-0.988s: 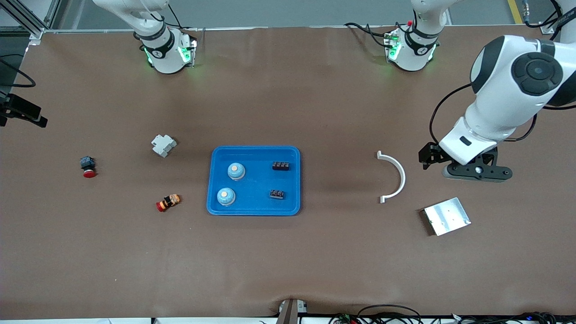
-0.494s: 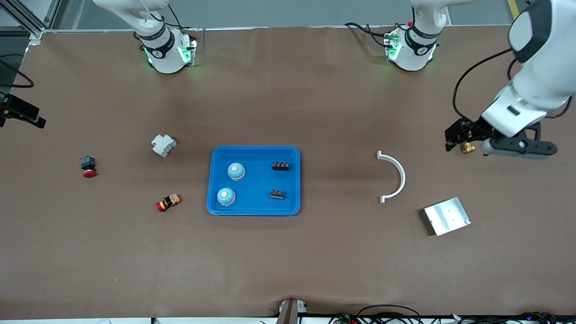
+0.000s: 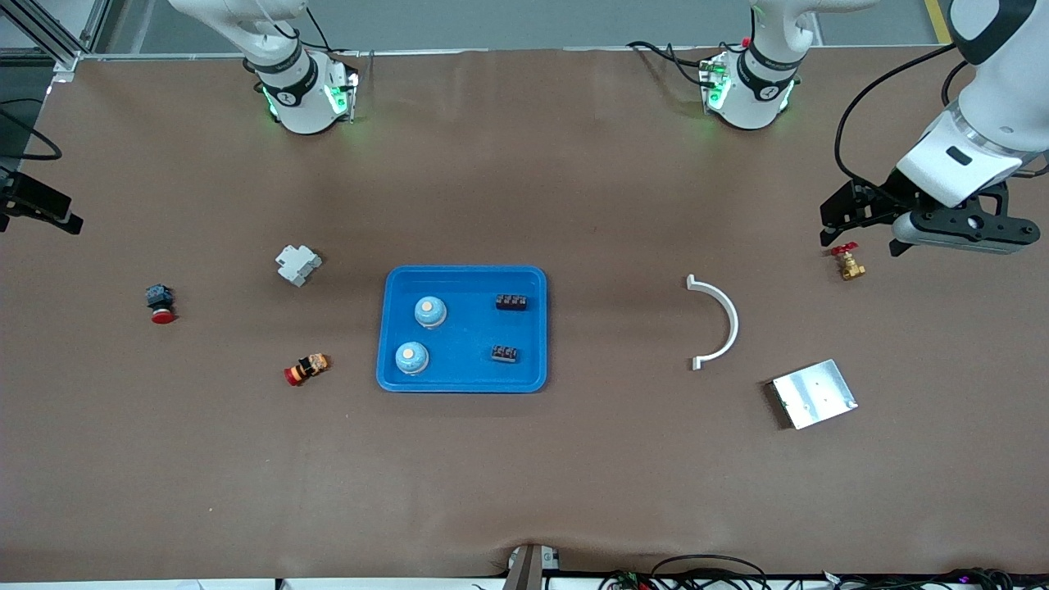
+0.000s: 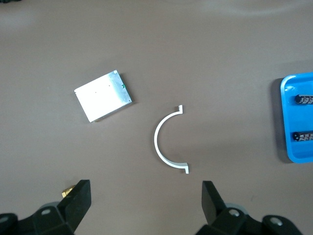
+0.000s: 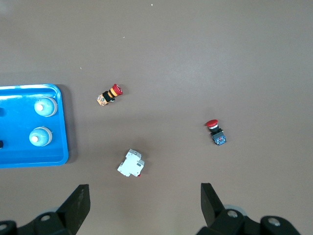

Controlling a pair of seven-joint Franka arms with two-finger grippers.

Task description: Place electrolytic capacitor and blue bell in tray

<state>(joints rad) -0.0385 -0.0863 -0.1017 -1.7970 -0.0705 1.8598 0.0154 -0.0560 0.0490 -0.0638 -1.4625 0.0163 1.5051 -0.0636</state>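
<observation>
The bright blue tray [image 3: 463, 378] lies mid-table. In it stand two blue bells [image 3: 430, 311] [image 3: 411, 358] and lie two small black ridged components [image 3: 510, 302] [image 3: 504, 354], which I take for the capacitors. My left gripper [image 3: 959, 232] hangs over the table at the left arm's end, above a brass valve [image 3: 849, 264]. In the left wrist view it [image 4: 145, 203] is open and empty. My right gripper [image 5: 144, 203] is open and empty, high over the right arm's end. Its wrist view shows the tray [image 5: 29, 159] and both bells [image 5: 45, 106].
A white half-ring [image 3: 721, 324] and a silver plate [image 3: 814, 394] lie toward the left arm's end. A white breaker [image 3: 297, 264], a red-and-yellow button [image 3: 306, 369] and a red-capped button [image 3: 160, 304] lie toward the right arm's end.
My left arm has risen and swung toward its own end of the table, uncovering the brass valve. The tray's contents and the right arm have not moved.
</observation>
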